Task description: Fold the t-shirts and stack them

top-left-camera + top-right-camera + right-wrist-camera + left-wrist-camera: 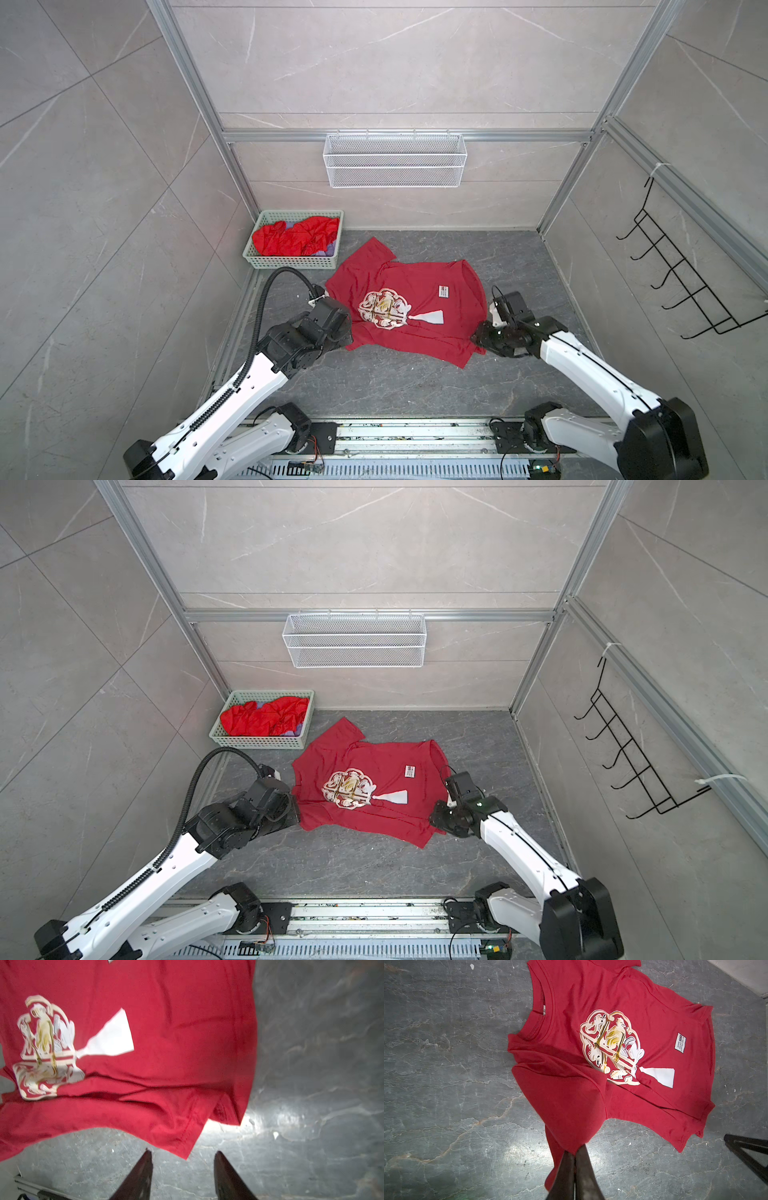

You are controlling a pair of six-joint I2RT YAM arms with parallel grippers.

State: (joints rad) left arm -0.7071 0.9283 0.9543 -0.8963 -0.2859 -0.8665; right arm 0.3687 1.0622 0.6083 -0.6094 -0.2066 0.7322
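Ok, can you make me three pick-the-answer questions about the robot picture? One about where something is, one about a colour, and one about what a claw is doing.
1. Where is the green basket?
A) back left corner
B) front right corner
C) hanging on the wall

2. What colour is the tassel shape on the spread t-shirt?
A) black
B) blue
C) white

3. The right gripper is:
A) shut on the t-shirt
B) open
C) shut on the basket

Answers:
1 A, it sits on the left by the back wall in both top views.
2 C, it shows plain white against the red cloth.
3 B, the right wrist view shows its jaws apart.
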